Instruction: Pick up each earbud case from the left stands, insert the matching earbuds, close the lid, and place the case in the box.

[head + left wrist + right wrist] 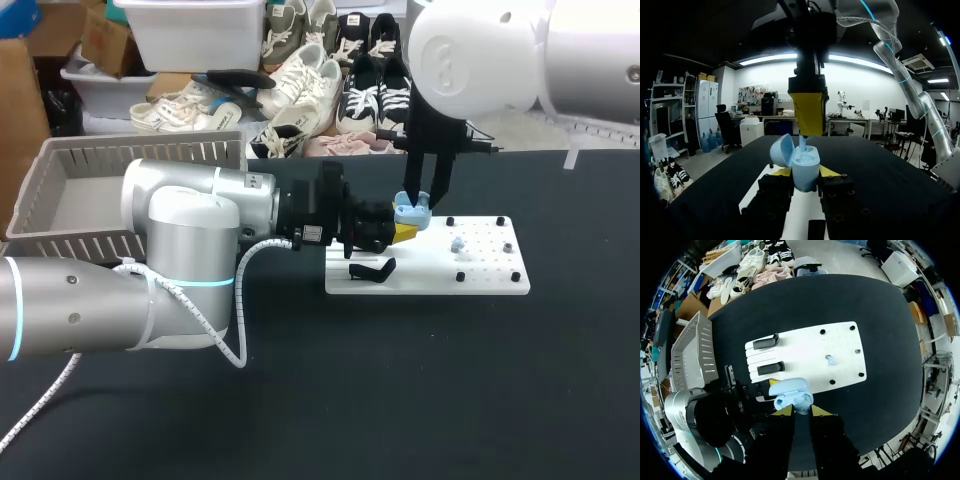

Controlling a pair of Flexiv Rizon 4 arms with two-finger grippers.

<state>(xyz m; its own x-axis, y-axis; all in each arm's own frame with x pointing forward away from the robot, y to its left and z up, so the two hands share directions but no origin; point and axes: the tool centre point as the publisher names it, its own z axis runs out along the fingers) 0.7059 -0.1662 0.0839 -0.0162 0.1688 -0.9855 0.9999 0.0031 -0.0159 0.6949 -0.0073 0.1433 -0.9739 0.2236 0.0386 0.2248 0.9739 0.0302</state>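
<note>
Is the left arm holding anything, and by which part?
Yes: the left gripper clamps the open light-blue earbud case by the sides of its lower body, lid free.

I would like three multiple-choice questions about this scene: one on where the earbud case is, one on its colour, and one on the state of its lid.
1. Where is the earbud case?
A: in the grey box. B: between the fingers of the left claw. C: on a black stand.
2. What colour is the case?
A: light blue. B: red. C: black.
3. How is its lid?
A: shut. B: open. C: taken off.

Answers:
1 B: the left wrist view shows a finger against each of its sides.
2 A: it is light blue in every view.
3 B: the lid stands tilted back on its hinge.
</note>
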